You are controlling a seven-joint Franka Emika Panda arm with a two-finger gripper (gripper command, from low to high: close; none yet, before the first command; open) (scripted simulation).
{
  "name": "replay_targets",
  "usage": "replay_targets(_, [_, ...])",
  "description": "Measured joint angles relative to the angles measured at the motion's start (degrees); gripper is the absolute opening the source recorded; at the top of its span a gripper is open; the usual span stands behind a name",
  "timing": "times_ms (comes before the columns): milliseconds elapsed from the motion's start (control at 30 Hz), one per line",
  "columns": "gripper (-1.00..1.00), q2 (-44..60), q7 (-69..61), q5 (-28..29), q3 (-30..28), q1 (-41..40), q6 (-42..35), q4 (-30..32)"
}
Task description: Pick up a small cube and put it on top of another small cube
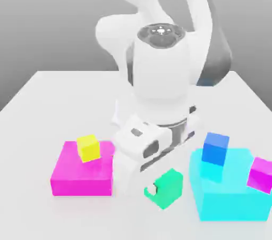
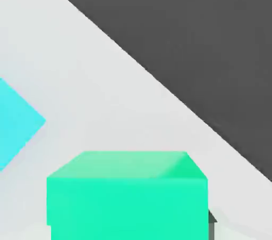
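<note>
Pale grey table surface [image 1: 32,122] extends beneath a grey background [image 1: 53,21]. Two large blocks serve as supports. The large magenta block [image 1: 82,184], toward the exterior view's left, carries the small yellow cube [image 1: 88,148] on its top face. The large cyan block [image 1: 234,201], toward the exterior view's right, carries the small blue cube [image 1: 215,149]; the small magenta cube [image 1: 261,175] is located at that block's outer side, toward the exterior view's right edge.

The small green cube [image 1: 171,187] is located between the two large blocks, apart from both. Orientation: in the exterior view its edges are turned at an angle to those of the large blocks; in the hand view its near face is presented squarely. Its edges appear roughly equal, giving it a cubic form. Finish: plain, uniform teal-green, with a paler mint face and a deeper green patch at one corner in the hand view.

The gripper [image 1: 161,188] is closed on the small green cube; one pale fingertip [image 1: 152,189] is visible against its side. The white arm [image 1: 161,74] is positioned above.
</note>
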State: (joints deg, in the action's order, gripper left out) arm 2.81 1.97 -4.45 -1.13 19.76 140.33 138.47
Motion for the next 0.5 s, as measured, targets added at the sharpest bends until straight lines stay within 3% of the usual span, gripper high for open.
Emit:
replay_targets(133, [-1.00, 1.33, -2.11, 4.07, 4.88, 10.37, -0.12, -2.19])
replay_targets(167, [1.00, 2.60, -2.22, 4.54, 4.89, 10.55, 1.33, -2.07])
replay_targets(367, [1.00, 3.25, -2.21, 4.85, 4.85, 10.58, 2.10, -2.01])
replay_targets(500, [1.00, -1.81, -2.64, 4.53, 4.88, 10.62, -4.77, -3.93])
